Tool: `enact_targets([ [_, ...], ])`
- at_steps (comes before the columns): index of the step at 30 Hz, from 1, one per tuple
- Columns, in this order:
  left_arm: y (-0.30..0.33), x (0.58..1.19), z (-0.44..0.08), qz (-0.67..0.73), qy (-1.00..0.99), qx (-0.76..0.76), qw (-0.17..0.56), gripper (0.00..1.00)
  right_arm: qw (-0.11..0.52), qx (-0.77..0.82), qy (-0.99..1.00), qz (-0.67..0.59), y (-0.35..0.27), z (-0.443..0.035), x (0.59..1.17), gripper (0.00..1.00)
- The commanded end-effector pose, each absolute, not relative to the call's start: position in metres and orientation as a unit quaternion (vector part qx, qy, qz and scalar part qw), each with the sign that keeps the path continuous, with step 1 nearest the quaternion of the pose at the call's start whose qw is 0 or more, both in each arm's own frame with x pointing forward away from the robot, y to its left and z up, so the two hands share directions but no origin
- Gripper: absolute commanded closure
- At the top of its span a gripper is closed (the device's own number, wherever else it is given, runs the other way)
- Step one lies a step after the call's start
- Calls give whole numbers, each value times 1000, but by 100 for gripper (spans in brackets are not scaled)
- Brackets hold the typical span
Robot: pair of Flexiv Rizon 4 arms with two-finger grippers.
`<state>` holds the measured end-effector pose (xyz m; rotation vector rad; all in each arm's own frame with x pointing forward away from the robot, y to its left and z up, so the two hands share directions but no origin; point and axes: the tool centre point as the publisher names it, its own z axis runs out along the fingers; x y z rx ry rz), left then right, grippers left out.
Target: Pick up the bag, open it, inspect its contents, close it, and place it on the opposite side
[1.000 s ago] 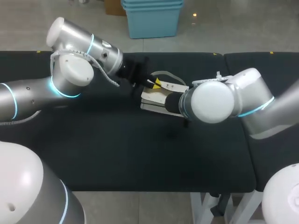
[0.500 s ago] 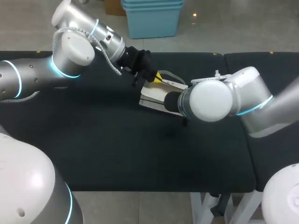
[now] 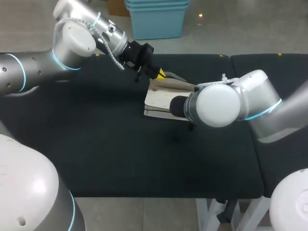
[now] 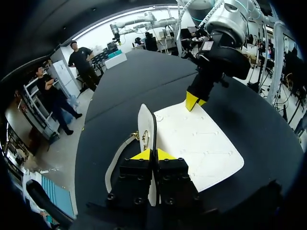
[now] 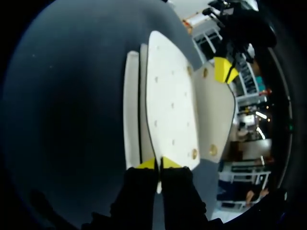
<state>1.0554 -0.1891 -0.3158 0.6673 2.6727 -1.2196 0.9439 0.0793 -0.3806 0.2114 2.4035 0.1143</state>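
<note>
White flat bag (image 3: 160, 99), flap (image 4: 145, 125) upright, tight in left gripper (image 4: 152, 154), opposite edge tight in right gripper (image 5: 159, 164).

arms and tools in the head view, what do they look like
The left arm and right arm are silver-grey, with rounded joint caps and glowing light-blue rings at the joints. A white cable runs along the left arm's wrist. The left tool and right tool are black blocks, each with two fingers tipped bright yellow.
</note>
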Motion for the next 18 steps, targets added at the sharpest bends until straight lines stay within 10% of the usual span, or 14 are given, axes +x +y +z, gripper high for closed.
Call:
enact_targets([
  [1,-191,1053,-318,-396,885,232,77,100,358,82,929,46,78,-384,942,100],
  [7,-189,1044,-321,-390,876,258,114,89,358,82,929,46,78,-384,942,100],
  [9,-186,1039,-320,-397,870,264,126,10,358,82,929,46,78,-384,942,100],
  [10,-184,1036,-320,-394,868,268,142,0,358,82,929,46,78,-384,942,100],
  [18,-179,1023,-327,-389,861,272,182,0,358,82,929,46,78,-384,942,100],
])
